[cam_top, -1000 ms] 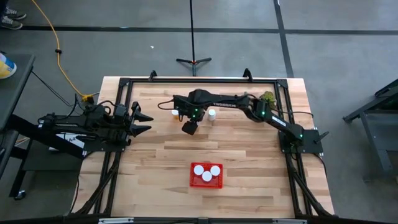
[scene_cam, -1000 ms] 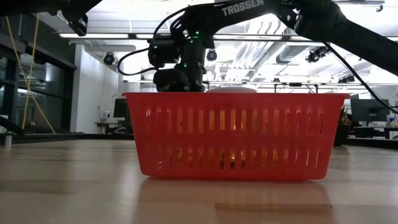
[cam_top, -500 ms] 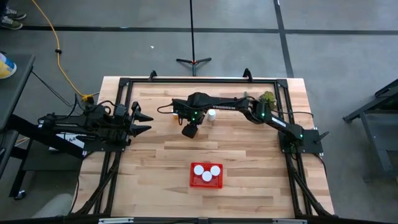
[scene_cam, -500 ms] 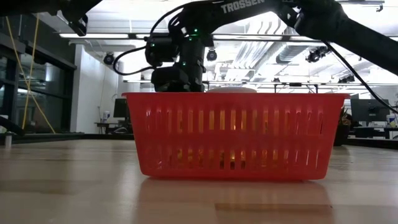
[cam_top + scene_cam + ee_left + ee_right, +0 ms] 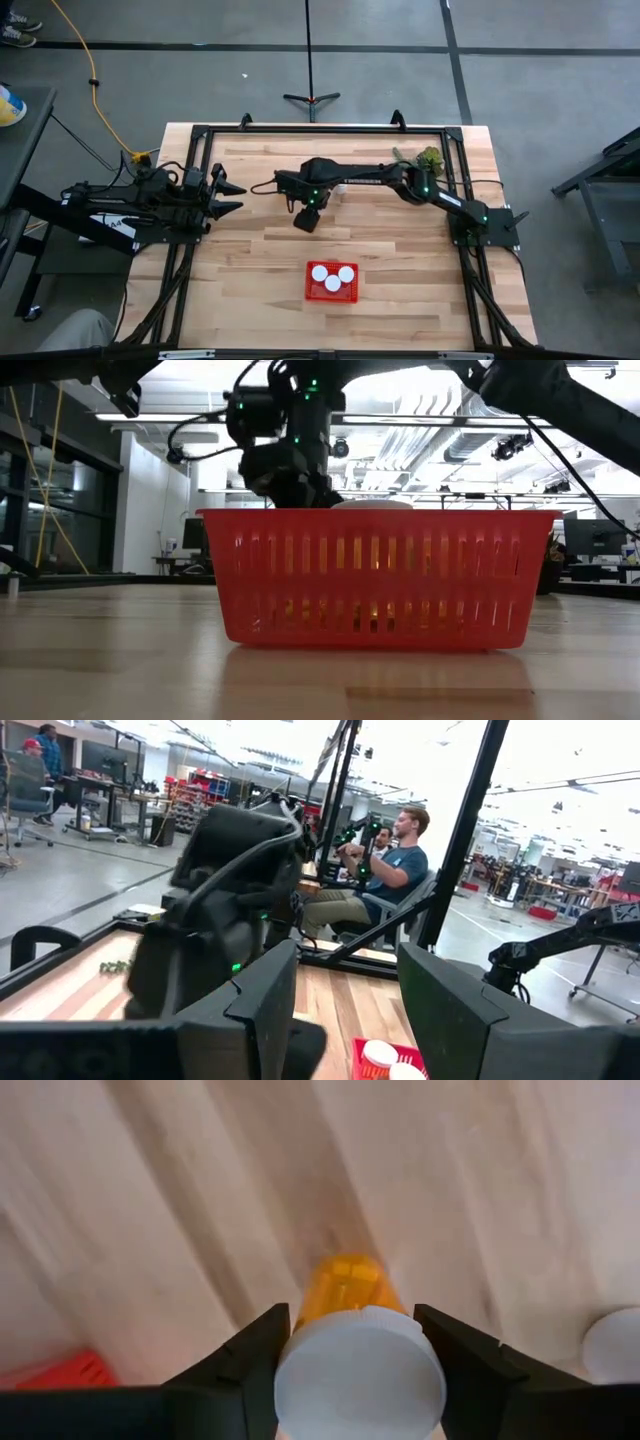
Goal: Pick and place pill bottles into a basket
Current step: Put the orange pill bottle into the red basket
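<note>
My right gripper [image 5: 306, 218] points down over the middle of the table, shut on an orange pill bottle [image 5: 345, 1285] with a white cap. It is on the far side of the red basket [image 5: 332, 283], which stands near the front edge and shows three white caps inside. In the low view the right gripper [image 5: 292, 472] shows above and behind the basket [image 5: 380, 575]. A second bottle's cap [image 5: 612, 1342] shows on the table at the right wrist picture's edge. My left gripper [image 5: 228, 195] waits open at the table's left side. My right gripper pinches the bottle between its two fingers at the sides of the white cap [image 5: 300, 1370]. The fingers come from above, pointing down. The bottle hangs upright below them, its orange body clear of the wooden table.
A green leafy clump [image 5: 430, 158] lies at the far right of the table. A black frame [image 5: 200, 135] runs around the table's edges. Bare wood lies between the right gripper and the basket. People sit in the room beyond the table.
My right gripper has carried the bottle toward the table's near edge, closer to the basket, still pointing down. The bottle stays upright in the hold.
</note>
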